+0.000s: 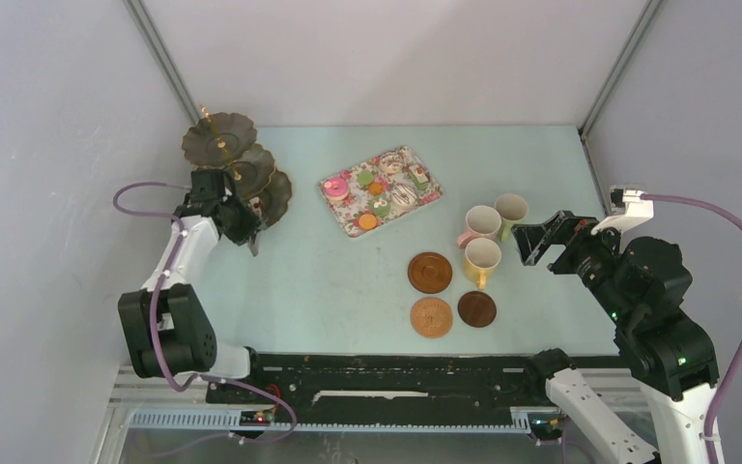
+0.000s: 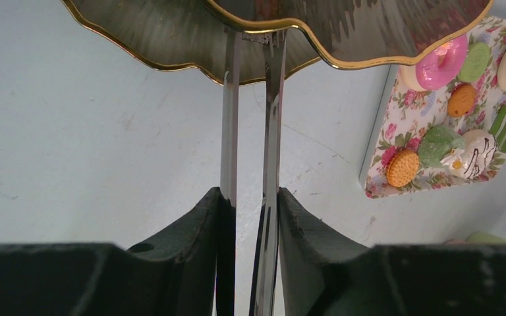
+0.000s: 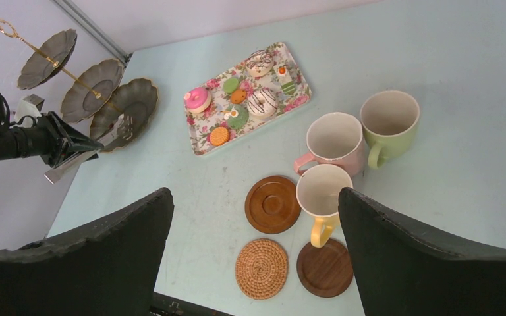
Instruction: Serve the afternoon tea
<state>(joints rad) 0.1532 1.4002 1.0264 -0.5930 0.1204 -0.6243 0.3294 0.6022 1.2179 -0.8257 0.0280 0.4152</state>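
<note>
1. Left gripper (image 2: pixel 250 197): clenched on the long metal tongs (image 2: pixel 273 118), with both shiny blades pinched between the black fingers. In the wrist view the blades run toward 12 o'clock. They end at the gold-edged rim of a scalloped plate, and it cannot be told whether they touch it.
2. Dark scalloped three-tier stand (image 1: pixel 217 140): it has gold rims and a gold ring on top. It sits at 10 o'clock on the pale blue-green table (image 1: pixel 328 280) in the top view, just beyond the left gripper.
3. Flowered rectangular tray (image 3: pixel 202 136): it lies at 12 o'clock of the table's centre and 3 o'clock of the stand, apart from it. It carries the toy cakes (image 3: pixel 262 102), among them a pink-iced doughnut (image 1: pixel 336 189), orange biscuits, green pieces and white ones with chocolate drizzle.
4. Coasters, at 5 o'clock of the tray and apart from it:
   - The ridged dark wooden coaster (image 1: pixel 430 272) is nearest the tray.
   - The woven straw-coloured coaster (image 1: pixel 432 316) is at its 6 o'clock.
   - The flat dark brown coaster (image 1: pixel 476 308) is at 3 o'clock of the woven one.
5. Mugs, all upright on the table:
   - The yellow mug (image 1: pixel 482 259) is just beside the ridged coaster, at its 3 o'clock.
   - The pink mug (image 1: pixel 481 224) is at 12 o'clock of the yellow.
   - The green mug (image 1: pixel 511 209) is at 2 o'clock of the pink.
6. Right gripper (image 1: pixel 538 242): its jaws are spread wide and grasp nothing. It hangs at 3 o'clock of the mugs.
</note>
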